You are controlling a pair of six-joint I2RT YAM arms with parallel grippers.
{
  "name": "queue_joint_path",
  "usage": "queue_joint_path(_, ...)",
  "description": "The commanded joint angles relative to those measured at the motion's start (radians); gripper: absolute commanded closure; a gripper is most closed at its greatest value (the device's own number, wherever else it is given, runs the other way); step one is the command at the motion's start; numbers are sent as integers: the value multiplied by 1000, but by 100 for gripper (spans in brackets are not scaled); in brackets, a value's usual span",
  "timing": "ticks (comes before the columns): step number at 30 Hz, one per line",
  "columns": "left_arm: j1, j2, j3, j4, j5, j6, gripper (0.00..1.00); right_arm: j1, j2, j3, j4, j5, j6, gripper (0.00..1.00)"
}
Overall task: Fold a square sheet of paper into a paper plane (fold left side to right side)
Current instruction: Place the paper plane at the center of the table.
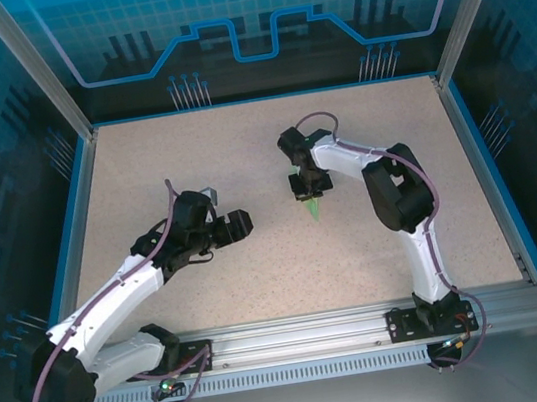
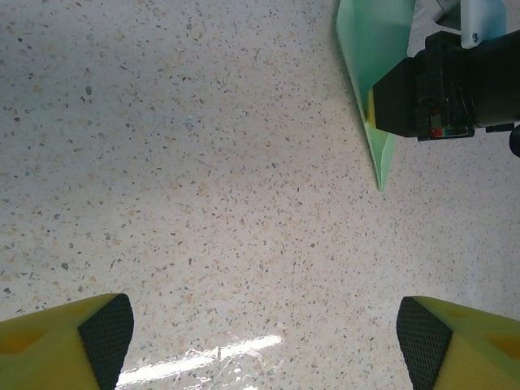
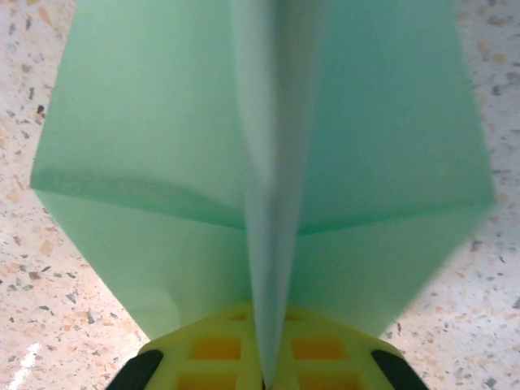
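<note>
Right tool (image 3: 264, 370) pinched tight on centre ridge of paper plane (image 3: 162, 162); wings spread either side. Plane at middle of bench (image 1: 190, 152), nose toward arm bases; contact with bench unclear. Left tool (image 2: 264, 341) wide, empty, left of plane, pointed toward it, near, not touching.

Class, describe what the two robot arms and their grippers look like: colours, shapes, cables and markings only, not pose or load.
The left arm and right arm share white rounded links, bulky black joints and a purplish-grey cable looping alongside. The left gripper has yellow fingers with black dimpled pads. The right gripper is yellow too, with a grid of recesses.
</note>
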Motion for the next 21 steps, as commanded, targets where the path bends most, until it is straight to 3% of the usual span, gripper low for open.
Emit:
queue_joint_path(1, 11, -18, -4, -22, -9, 27, 12, -15, 57, 18, -39, -48, -21, 86)
queue_joint_path(5, 11, -18, -2, -27, -11, 27, 12, -17, 61, 18, -40, -51, -26, 79)
queue_joint_path(21, 37, -1, 26, -48, 8, 33, 9, -12, -59, 28, -74, -8, -33, 72)
